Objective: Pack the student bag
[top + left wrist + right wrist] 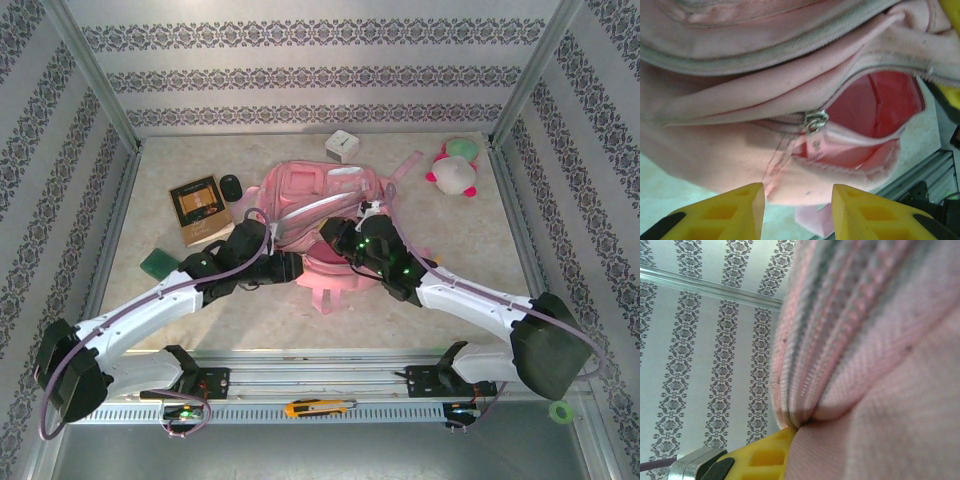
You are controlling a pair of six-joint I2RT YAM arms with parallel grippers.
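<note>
The left claw (798, 202) stands released, fingers apart and empty, with the student bag (740, 100) and its zipper pull (816, 121) just ahead. The right claw (790, 432) is clenched on the bag's zipped edge.

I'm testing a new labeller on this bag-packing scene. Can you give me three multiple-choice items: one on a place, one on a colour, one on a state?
1. Where on the table does the plush toy lie?
A. near left corner
B. middle of the near edge
C. far right corner

2. What colour are the fingers of the left tool?
A. yellow
B. blue
C. white

3. The student bag pocket beside the zipper pull is:
A. zipped shut
B. partly open
C. turned inside out

Answers:
1 C, the top view shows it by the far right wall.
2 A, both wedges are yellow in the left wrist view.
3 B, red lining shows through the gap.
</note>
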